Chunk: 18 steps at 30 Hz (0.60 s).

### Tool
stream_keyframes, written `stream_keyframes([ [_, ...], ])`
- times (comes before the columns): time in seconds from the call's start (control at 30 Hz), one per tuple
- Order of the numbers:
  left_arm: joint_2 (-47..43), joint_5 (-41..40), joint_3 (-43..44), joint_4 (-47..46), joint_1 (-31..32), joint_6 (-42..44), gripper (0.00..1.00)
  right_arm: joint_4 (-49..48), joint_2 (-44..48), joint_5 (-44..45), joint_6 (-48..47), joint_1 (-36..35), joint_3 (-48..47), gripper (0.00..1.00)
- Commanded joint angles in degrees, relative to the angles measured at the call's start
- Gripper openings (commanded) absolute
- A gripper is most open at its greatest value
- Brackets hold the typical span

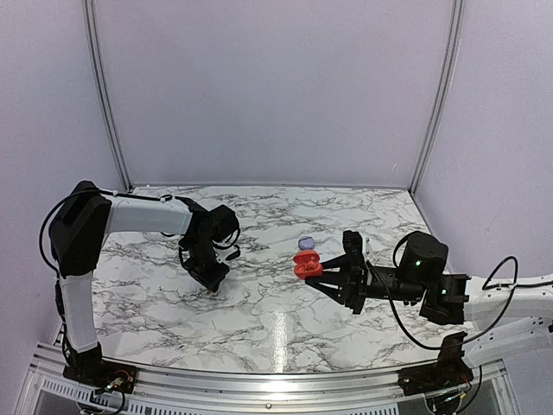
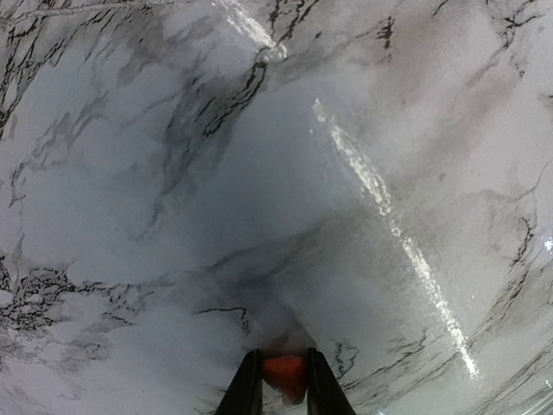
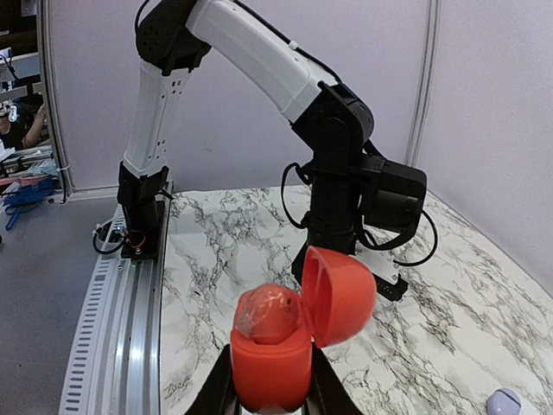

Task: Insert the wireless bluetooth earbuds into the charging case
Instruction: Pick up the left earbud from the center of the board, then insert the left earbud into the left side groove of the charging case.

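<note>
**Top external view.** The left gripper (image 1: 211, 284) is pointing down at the marble-patterned table (image 1: 259, 337), with its tips at or just above the surface. A red speck is showing at the tips. The right gripper (image 1: 313, 270) is reaching in from the right and clamping the charging case (image 1: 303, 261), a rounded red plastic shell. It is presenting the case toward the left arm (image 1: 147, 216), probably so that the opening is accessible for insertion. A pale round object (image 1: 306, 243) is lying just beyond the case.

**Left wrist view.** Two black fingers (image 2: 247, 389) are pinching one earbud (image 2: 285, 373), a small, smooth red piece, at their extreme tips. This grip is probably leaving the earbud body free for seating. The glossy table is lying close below and reflecting a strip of light.

**Right wrist view.** The right fingers (image 3: 212, 399) are gripping the case by its lower half, so the hinged lid (image 3: 339, 294) is standing open to the right. A rounded, translucent reddish form (image 3: 266, 313) is filling the cavity. It cannot be told whether this is the second earbud. The held earbud is well apart from the case.
</note>
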<state>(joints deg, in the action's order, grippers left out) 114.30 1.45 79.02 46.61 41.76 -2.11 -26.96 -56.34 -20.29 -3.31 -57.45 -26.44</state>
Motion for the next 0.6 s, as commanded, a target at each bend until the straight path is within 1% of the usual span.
stream_keyframes([
  [0.0, -2.6, -0.3, 0.1, 1.1, 0.3, -0.3, 0.14, -1.8, 0.7, 2.7, -0.9, 0.4, -2.2, 0.00],
  [0.17, -8.9, 0.0, 0.7, -0.1, 0.3, -1.8, 0.13, -7.2, 0.9, 4.9, -2.2, 0.4, -0.6, 0.00],
  [0.3, -16.0, 1.8, 1.5, -3.5, 0.4, -3.8, 0.12, -12.3, 1.0, 6.5, -5.4, 0.3, 0.9, 0.00],
  [0.43, -26.3, 3.2, -0.1, -12.0, 1.7, -4.9, 0.10, -20.0, 1.4, 8.3, -9.2, 0.2, 3.5, 0.00],
  [0.57, -35.2, 3.1, -3.1, -22.2, 5.4, -4.5, 0.09, -25.7, 0.4, 8.0, -12.5, -0.6, 5.1, 0.00],
])
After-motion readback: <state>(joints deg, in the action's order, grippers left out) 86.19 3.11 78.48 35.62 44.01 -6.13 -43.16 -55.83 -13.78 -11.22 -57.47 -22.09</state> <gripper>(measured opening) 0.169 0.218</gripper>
